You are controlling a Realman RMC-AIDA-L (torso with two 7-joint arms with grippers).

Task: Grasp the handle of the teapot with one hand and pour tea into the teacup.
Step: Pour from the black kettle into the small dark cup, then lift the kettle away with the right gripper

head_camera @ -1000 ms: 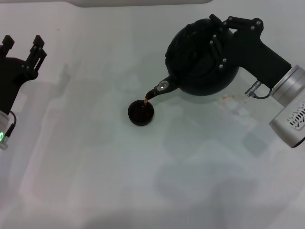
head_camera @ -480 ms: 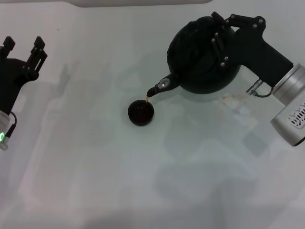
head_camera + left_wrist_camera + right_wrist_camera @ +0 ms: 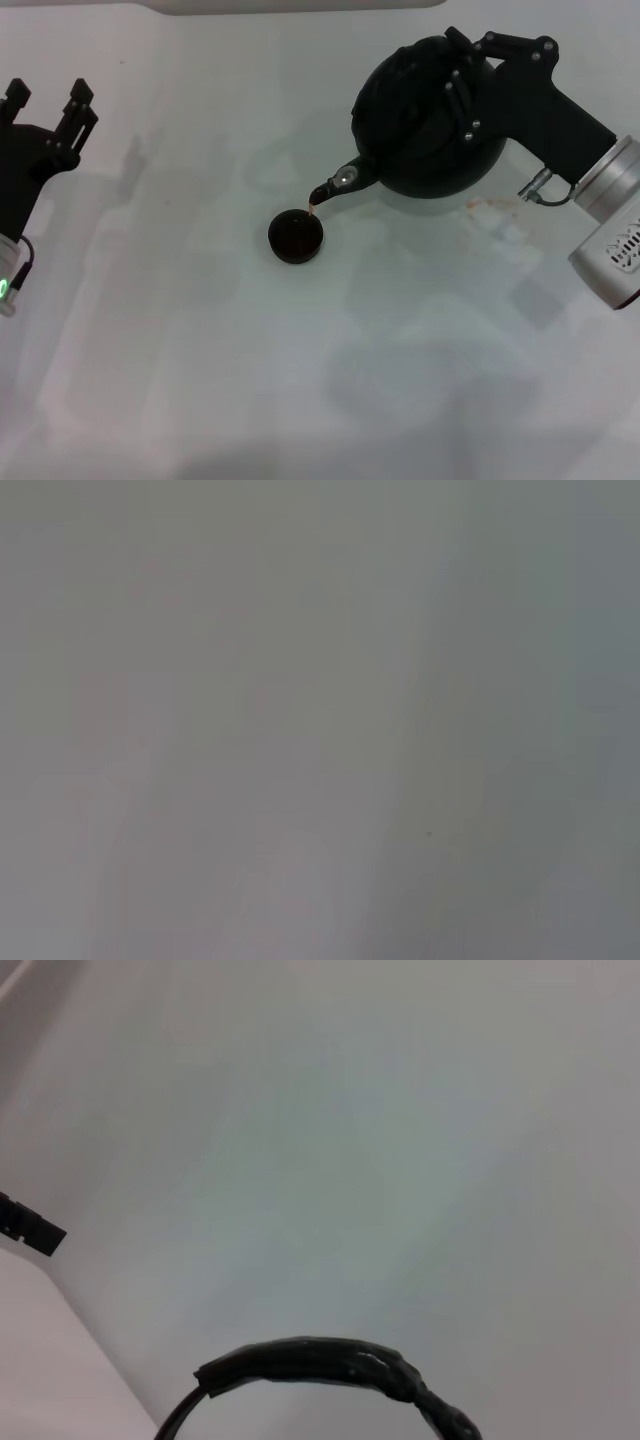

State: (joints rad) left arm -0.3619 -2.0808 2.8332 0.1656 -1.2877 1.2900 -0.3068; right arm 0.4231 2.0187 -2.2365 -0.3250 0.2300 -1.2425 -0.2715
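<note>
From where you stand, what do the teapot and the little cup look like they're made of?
The teapot, tilted in the right gripper, looks like matte black cast iron or dark ceramic: a dull, unreflective surface, with a small silver spot near the spout. The teacup has the same flat black finish, likely matching, though I can't tell for certain. The tea inside is dark reddish-brown.

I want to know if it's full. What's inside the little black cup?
The teacup holds dark tea; a thin stream drops from the teapot spout. Its depth is hidden.
</note>
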